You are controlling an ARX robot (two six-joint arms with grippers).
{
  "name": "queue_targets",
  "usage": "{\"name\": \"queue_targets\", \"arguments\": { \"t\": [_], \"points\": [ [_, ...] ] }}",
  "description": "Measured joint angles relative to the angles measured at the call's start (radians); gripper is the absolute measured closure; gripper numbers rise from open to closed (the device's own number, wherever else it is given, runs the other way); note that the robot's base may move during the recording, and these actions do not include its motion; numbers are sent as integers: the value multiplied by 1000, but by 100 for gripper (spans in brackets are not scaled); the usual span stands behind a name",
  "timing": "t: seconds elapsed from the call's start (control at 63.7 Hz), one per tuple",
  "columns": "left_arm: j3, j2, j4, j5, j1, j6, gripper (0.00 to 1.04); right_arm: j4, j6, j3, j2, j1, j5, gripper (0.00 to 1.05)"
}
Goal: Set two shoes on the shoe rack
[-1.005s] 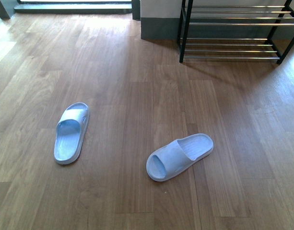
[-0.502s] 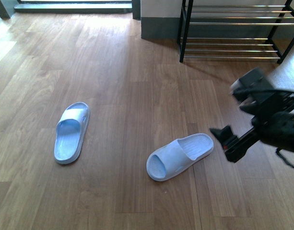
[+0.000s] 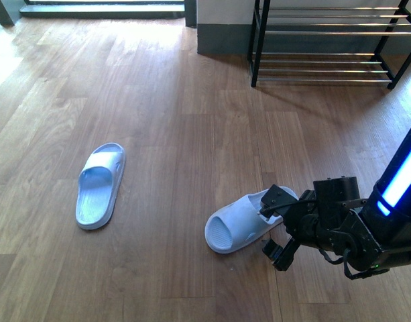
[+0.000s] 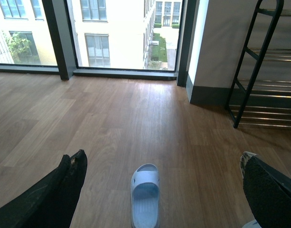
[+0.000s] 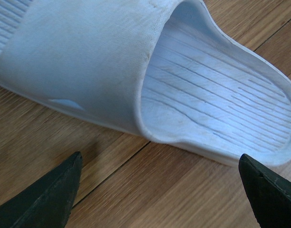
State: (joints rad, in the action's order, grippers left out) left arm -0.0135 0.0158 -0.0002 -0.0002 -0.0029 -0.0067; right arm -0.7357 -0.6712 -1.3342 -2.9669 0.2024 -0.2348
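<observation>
Right pincer (image 3: 277,227) spread wide and holding nothing: that is how I sit, low over the wooden floor (image 3: 192,134). The nearer pale-blue slide (image 3: 240,223) lies just ahead of my fingertips. From the wrist view, its open heel end and the back edge of its strap fill the space beyond both fingers, and neither finger is around it yet. From the front, one finger seems to reach over the heel rim while the other hangs off to the floor side; I cannot tell whether either touches.

To do this well, I think I should push forward until the side wall, near where the strap joins the sole, sits deep between my fingers. Only then should I close. The heel rim alone looks thin and soft, so it may fold or slip out. Closing slowly should keep the slide from skidding away on the smooth boards.

The other slide (image 3: 98,185) lies well off to my left, in front of my left pincer (image 4: 162,158), which is also wide open and empty. The shoe rack (image 3: 257,47) stands far beyond me, its rods bare where I can see them.
</observation>
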Motion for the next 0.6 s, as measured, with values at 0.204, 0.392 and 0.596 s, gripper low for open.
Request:
{"name": "queue_targets", "arguments": {
  "t": [0.204,0.392,0.596],
  "points": [
    [0,0,0,0,0,0,9,41,-1,-77,-36,20,-36,9],
    [0,0,0,0,0,0,9,88,0,-89,-40,50,-77,35],
    [0,0,0,0,0,0,9,88,11,-105,-46,62,-72,68]
  ]
}}
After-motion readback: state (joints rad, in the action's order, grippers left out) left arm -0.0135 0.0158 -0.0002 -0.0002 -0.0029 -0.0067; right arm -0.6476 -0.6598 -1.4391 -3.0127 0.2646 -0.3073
